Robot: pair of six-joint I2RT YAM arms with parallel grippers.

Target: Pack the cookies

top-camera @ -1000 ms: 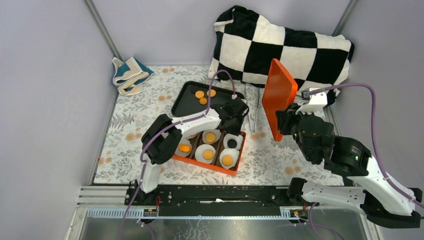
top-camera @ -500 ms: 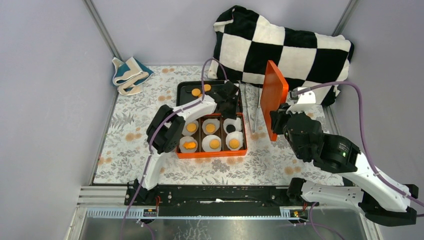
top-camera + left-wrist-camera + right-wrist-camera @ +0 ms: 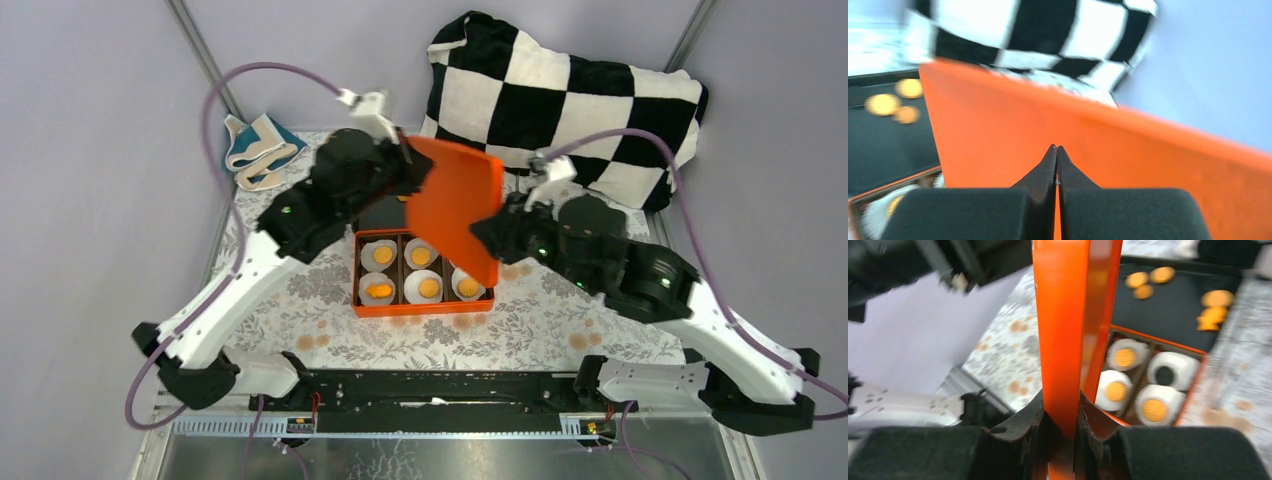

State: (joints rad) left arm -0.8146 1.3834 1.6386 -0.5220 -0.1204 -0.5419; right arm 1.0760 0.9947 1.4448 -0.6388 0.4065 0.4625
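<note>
An orange box holds white liners, and cookies lie in several of them. Tilted above its right half hangs the orange lid, with my right gripper shut on its lower edge. The right wrist view also shows filled liners, one with a round black cookie, and loose cookies on the black tray, one of them fish-shaped. My left gripper is shut and empty at the lid's upper left edge. In its wrist view its tips point at the lid.
The lid and left arm hide most of the black tray. A black-and-white checkered pillow leans at the back right. A folded cloth lies at the back left. A floral mat covers the table.
My left arm has risen from the box and swung up to the back left. My right arm has carried the lid leftward and tipped it over the box, which now sits square.
</note>
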